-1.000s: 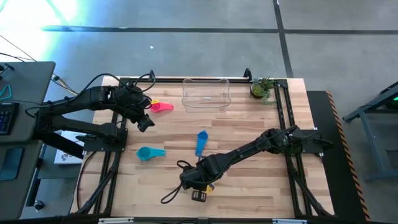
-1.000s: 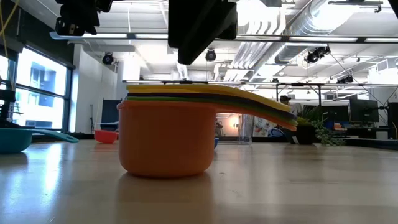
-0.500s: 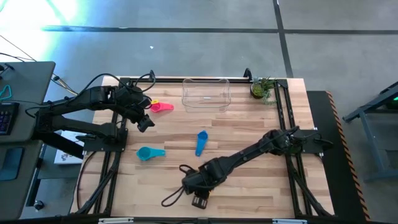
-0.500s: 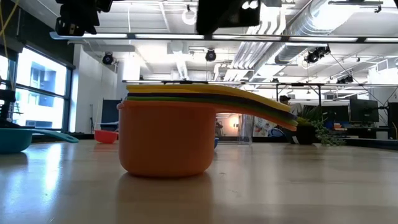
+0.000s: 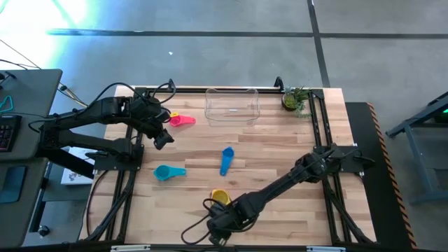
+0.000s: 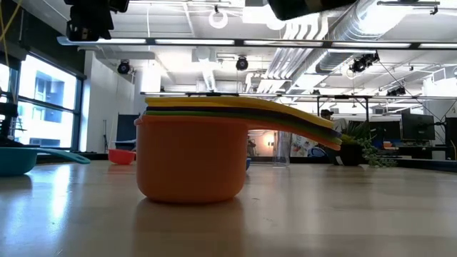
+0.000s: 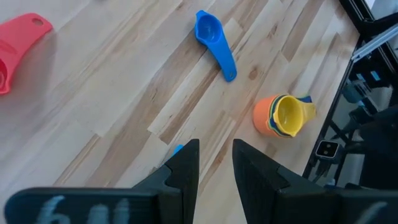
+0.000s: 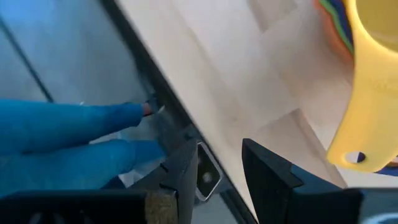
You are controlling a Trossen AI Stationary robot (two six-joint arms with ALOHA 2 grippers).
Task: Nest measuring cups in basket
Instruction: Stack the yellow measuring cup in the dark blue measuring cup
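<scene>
A wooden table seen from above, with a clear basket (image 5: 232,106) at its far edge as the landmark. The basket holds nothing. A pink cup (image 5: 183,120) lies just left of it. A blue cup (image 5: 226,159) lies nearer the front, below the basket, and a teal cup (image 5: 168,171) sits left of the blue one. Well toward the front edge stands a stack (image 5: 220,198) of nested cups, yellow on top, orange outermost, its handles fanned to one side.

The right gripper (image 5: 222,222) hovers beyond the stack at the table's front edge, its fingers slightly apart with nothing between them. The left gripper (image 5: 162,134) waits left of the basket, near the pink cup, fingers narrowly parted and empty.

Risk, as a judgement: the stack sits close to the front edge, so a nudge from the right gripper could tip it, spill the cups or push it off. The fanned handles could also snag a finger.
</scene>
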